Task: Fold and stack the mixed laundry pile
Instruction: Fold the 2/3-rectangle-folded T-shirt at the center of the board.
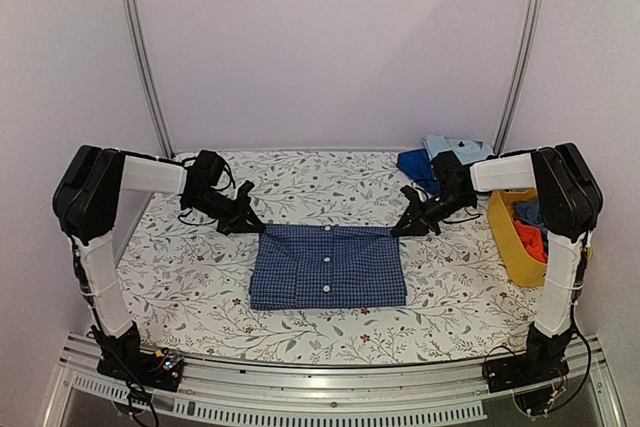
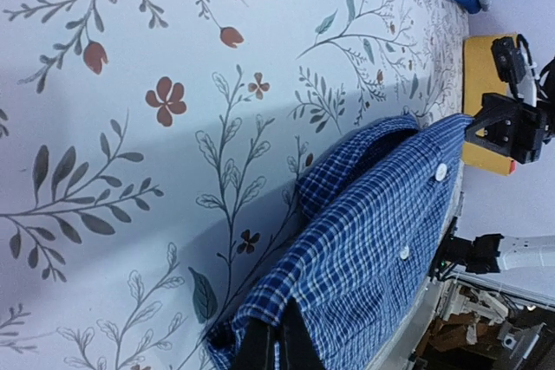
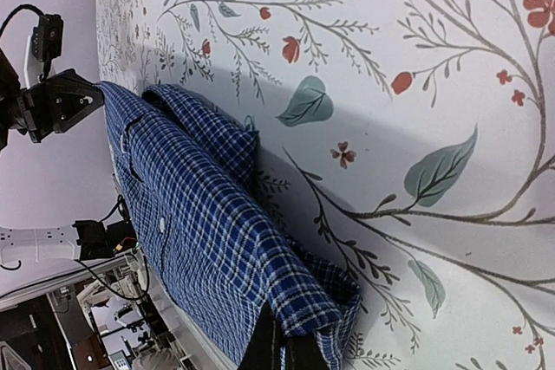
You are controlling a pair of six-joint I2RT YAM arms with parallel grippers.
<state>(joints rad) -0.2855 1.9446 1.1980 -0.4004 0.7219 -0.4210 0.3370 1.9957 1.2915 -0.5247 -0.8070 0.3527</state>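
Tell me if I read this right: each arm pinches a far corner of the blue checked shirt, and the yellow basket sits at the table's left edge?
Not quite: the yellow basket sits at the right edge of the table, as the top external view shows. The rest holds: the left gripper and the right gripper each pinch a far corner of the blue checked shirt.

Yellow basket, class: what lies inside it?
Red-orange cloth and a dark blue piece show inside the yellow basket; anything beneath them, or behind the right arm, is hidden.
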